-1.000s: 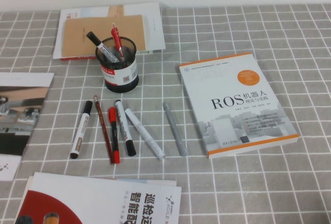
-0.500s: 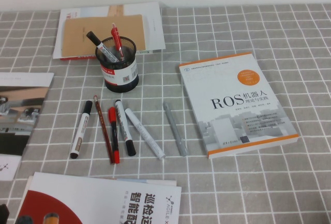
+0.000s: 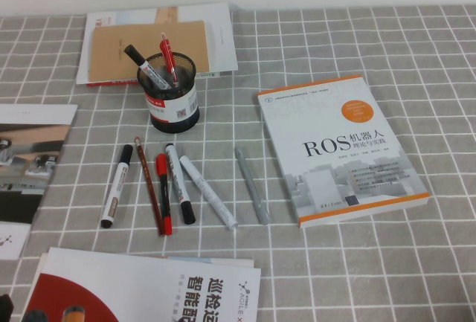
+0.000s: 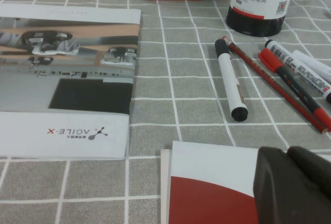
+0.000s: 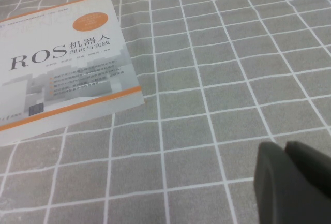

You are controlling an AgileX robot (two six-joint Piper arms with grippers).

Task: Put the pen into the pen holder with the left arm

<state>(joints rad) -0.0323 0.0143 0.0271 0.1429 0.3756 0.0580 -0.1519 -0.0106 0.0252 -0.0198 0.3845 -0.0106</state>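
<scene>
The slim red pen [image 3: 168, 56] stands tilted inside the black wire-mesh pen holder [image 3: 172, 99], next to a black-capped marker [image 3: 141, 65]. The holder's labelled base also shows in the left wrist view [image 4: 261, 6]; the pen is out of that view. My left gripper [image 4: 287, 154] is shut and empty, low over the red-and-white brochure [image 4: 207, 193] at the near left of the table, well short of the holder. Only a dark sliver of it shows at the bottom-left corner of the high view [image 3: 4, 306]. My right gripper [image 5: 284, 149] is shut and empty over bare cloth to the right of the ROS book [image 5: 57, 63].
In front of the holder lie a white marker [image 3: 117, 186], a brown-red pencil [image 3: 148, 185], a red-and-black pen [image 3: 163, 192], two more markers [image 3: 179, 183] and a grey pen [image 3: 251, 185]. The ROS book [image 3: 338, 147] lies right; brochures [image 3: 30, 166] lie left; a notebook [image 3: 149, 47] lies behind.
A dark sliver of the left arm has come into the bottom-left corner of the high view. The pens, holder and books have not moved.
</scene>
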